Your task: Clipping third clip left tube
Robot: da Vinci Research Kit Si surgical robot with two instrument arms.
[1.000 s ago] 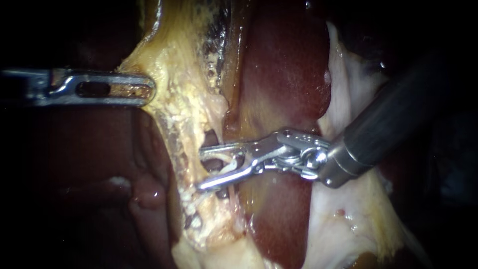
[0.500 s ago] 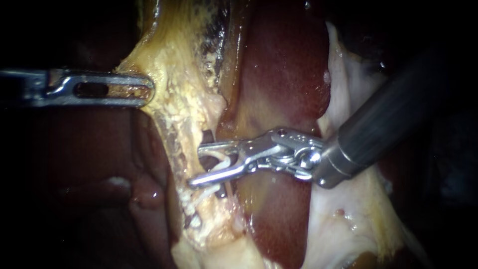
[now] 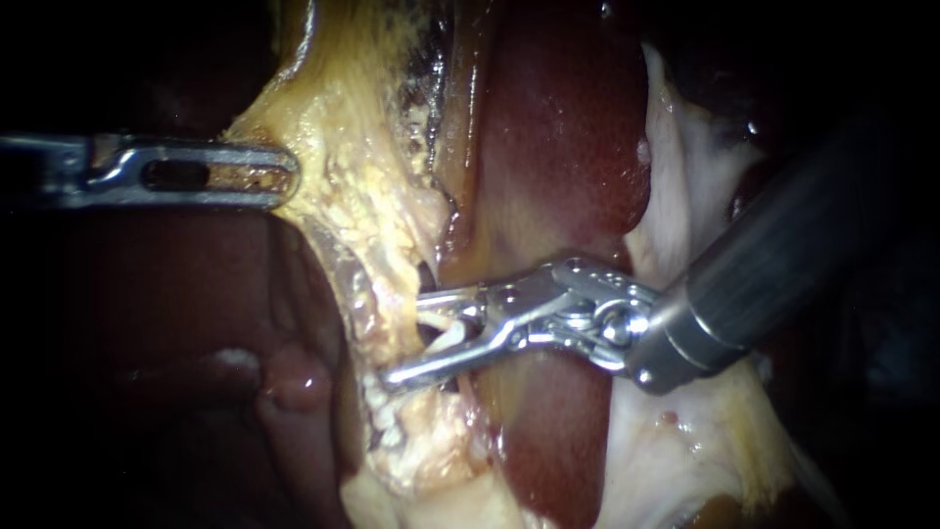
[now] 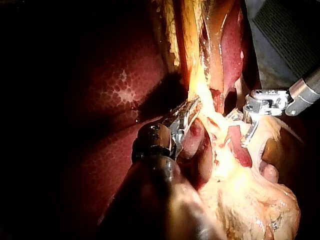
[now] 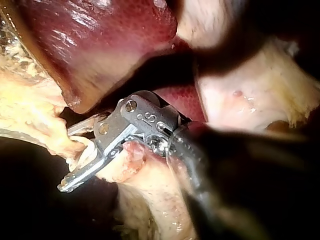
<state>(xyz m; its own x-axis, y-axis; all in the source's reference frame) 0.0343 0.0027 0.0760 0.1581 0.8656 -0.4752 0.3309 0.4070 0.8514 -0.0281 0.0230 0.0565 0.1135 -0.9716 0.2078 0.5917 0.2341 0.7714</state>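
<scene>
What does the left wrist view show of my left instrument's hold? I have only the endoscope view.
Observer: The left instrument grips a yellow tissue strand that runs taut, straight ahead of it.
Operator: Anything beyond the right instrument?
Observer: A grey woven sheet lies past its shaft.
Operator: And the right wrist view?
Observer: A pink lump of tissue lies against that instrument, beside its hinge.

Left instrument (image 3: 284,174) is gripping, right instrument (image 3: 406,338) is gaping.
The left shaft is lying level, its jaws clamping yellow tissue (image 3: 352,186); the right shaft is slanting in, its jaws standing apart.
</scene>
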